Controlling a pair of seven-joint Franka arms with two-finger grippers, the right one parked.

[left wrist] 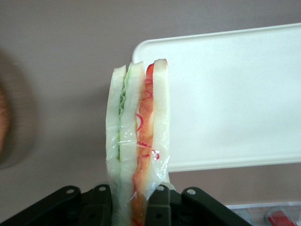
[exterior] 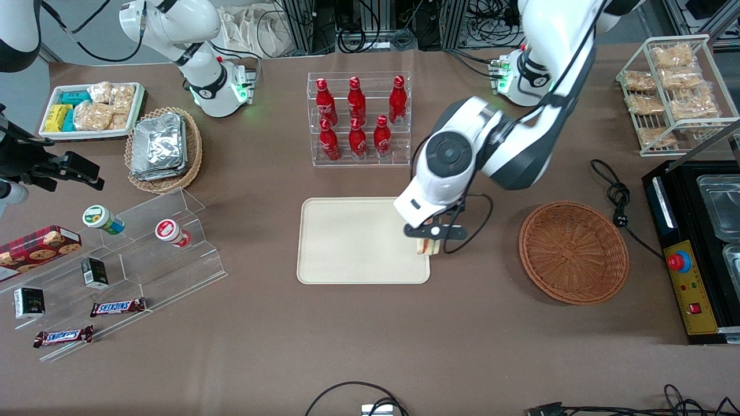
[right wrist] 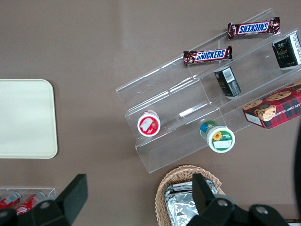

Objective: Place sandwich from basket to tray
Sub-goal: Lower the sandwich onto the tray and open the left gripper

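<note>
My gripper (exterior: 429, 245) hangs over the edge of the cream tray (exterior: 347, 242) that lies toward the working arm's end, shut on the sandwich (exterior: 426, 247). In the left wrist view the sandwich (left wrist: 136, 136) is a plastic-wrapped wedge of white bread with green and orange-red filling, standing on edge between the black fingers (left wrist: 160, 207). Its tip reaches the rounded corner of the tray (left wrist: 235, 94). The reddish-brown wicker basket (exterior: 573, 252) sits empty on the table, farther toward the working arm's end.
A clear rack of red bottles (exterior: 358, 118) stands farther from the front camera than the tray. A black cable (exterior: 621, 202) runs beside the basket toward a black appliance (exterior: 694, 254). A clear stepped shelf (exterior: 127, 260) with snacks lies toward the parked arm's end.
</note>
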